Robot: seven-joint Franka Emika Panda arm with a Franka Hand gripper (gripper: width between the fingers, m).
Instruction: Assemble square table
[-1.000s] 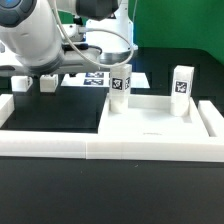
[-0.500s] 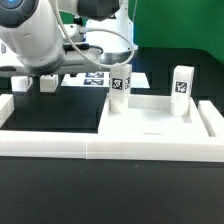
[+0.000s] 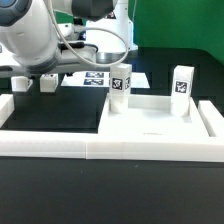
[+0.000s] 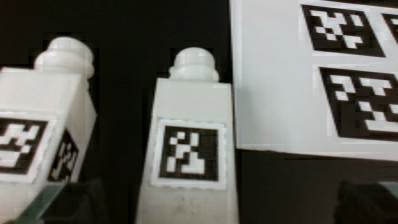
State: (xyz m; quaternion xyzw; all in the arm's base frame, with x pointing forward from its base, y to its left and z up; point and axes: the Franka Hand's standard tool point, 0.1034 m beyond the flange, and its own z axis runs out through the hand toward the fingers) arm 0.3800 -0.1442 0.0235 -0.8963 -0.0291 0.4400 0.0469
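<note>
Black table (image 3: 50, 110); in the exterior view the square slab (image 3: 150, 122) lies at 3 o'clock, one leg (image 3: 121, 80) upright at its 11 o'clock corner, second leg (image 3: 181, 82) at 1. Gripper (image 4: 210, 205) jaws spread wide either side of a lying leg (image 4: 192, 130)

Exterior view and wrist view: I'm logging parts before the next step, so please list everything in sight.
square plastic tabletop slab: one, white, flat inside the border wall.
upright tagged leg blocks: two, white, standing on the slab's far edge; second one.
lying tagged leg blocks: two, white, side by side beside the marker board.
marker board: one, white with black tags, behind the slab.
low border wall: one, white, front and both sides.
table: one, black, under everything.
robot arm: one, white, exterior view's left.
tool: one, dark fingers, open, near the lying blocks.
</note>
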